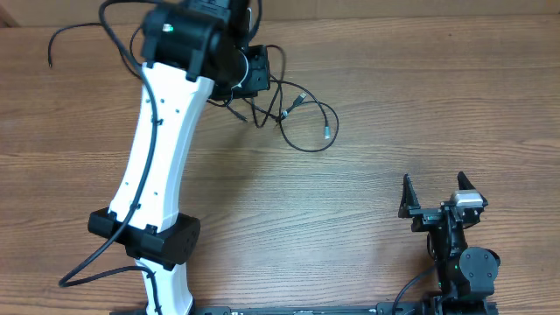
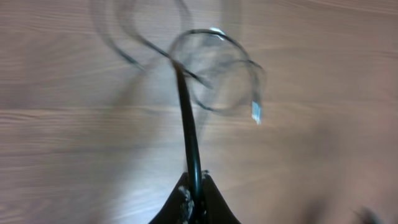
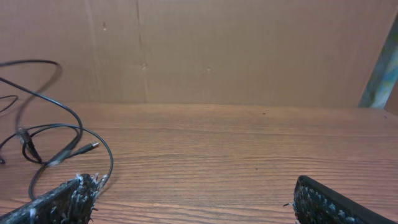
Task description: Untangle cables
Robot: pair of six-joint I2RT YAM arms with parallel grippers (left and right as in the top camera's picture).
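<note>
The cables point(image 1: 284, 114) lie in one loose tangle on the bench point(image 1: 420, 96), in the upper middle of the overhead frame, just right of and below the left hand point(image 1: 252, 74). The left arm point(image 1: 162, 149) reaches up from the lower left of that frame to get there; the right hand point(image 1: 435, 188) sits well apart in the lower right, so the left is plainly the nearer one. In the right wrist view the right hand point(image 3: 193, 186) has its fingers spread wide with nothing between them, and the cables point(image 3: 50, 143) show only at the far left of the frame. In the left wrist view the left hand point(image 2: 194, 183) is closed tight on a single strand point(image 2: 188, 124). That strand runs straight up the frame from the fingers into blurred loops, with a small pale plug point(image 2: 256, 111) at their right edge. I judge the coming move turns on that line — the left hand should open and let the strand drop onto the bench.
</note>
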